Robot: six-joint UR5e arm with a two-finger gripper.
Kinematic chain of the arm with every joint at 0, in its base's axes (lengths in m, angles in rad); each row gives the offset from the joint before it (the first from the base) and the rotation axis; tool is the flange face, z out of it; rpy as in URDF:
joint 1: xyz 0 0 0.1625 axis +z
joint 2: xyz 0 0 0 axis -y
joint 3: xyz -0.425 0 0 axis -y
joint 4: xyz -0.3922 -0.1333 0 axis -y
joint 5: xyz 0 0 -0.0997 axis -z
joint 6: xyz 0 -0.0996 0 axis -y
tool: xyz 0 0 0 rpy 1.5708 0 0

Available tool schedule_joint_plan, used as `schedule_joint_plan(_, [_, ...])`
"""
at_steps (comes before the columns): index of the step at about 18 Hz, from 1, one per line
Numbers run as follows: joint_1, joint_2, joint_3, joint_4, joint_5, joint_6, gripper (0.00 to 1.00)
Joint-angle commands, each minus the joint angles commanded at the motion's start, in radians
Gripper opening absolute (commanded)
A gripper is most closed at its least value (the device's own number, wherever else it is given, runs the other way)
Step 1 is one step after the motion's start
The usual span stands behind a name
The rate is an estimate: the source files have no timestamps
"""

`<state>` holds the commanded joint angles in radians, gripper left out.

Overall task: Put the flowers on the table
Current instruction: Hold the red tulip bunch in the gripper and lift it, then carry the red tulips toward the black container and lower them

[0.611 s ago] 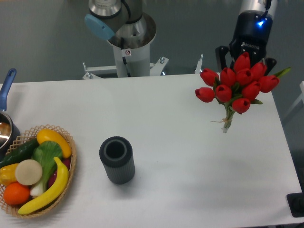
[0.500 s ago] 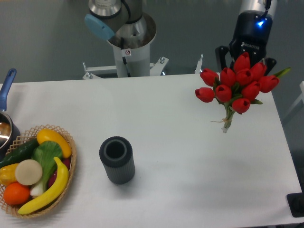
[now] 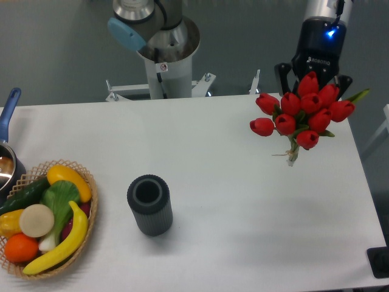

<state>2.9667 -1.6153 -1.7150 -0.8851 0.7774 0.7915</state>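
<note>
Scanning from the left: pot [image 3: 6, 159] with a blue handle cut by the frame edge, then basket [image 3: 53, 222] of fruit and vegetables at the near-left corner of the table [image 3: 231, 201]. Just right of the basket, apart from it, dark cylinder [image 3: 149, 204] standing upright, open mouth up, nothing inside. Behind it, beyond the far edge, arm base [image 3: 165, 58]. Then a long stretch of bare white top.

Far right: flowers [image 3: 302, 112] in the air near the table's far-right corner, red heads bunched toward the camera, stems running down to a tied end with pale string. Held aloft, judging by the faint shadow lying well below and left of them on the tabletop; stem tip apparently not touching the surface, though hard to be sure from this angle. Gripper [image 3: 313, 72] directly behind the blooms, dark fingers showing on either side of the bunch, fingertips hidden by the tulip heads. Looks closed around the bunch, since nothing else supports it, but the actual contact is not visible.

Progress, as a judgement: flowers out of the cylinder and carried to the right side, so pick-up and transfer done. Left to do: lower the bunch until it lies on the white top, loosen the grip, pull away. Room enough below and to the left for the bunch to lie flat; right edge close, so worth setting down somewhat inward.
</note>
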Motion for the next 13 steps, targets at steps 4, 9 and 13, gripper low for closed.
schedule_joint_plan(4, [-0.038, 0.003, -0.002, -0.003, 0.112, -0.002, 0.41])
schedule_joint_plan(9, [-0.126, -0.005, -0.014, -0.006, 0.322, 0.000, 0.40])
schedule_joint_plan(13, [-0.172, -0.015, -0.017, -0.012, 0.434, 0.002, 0.40])
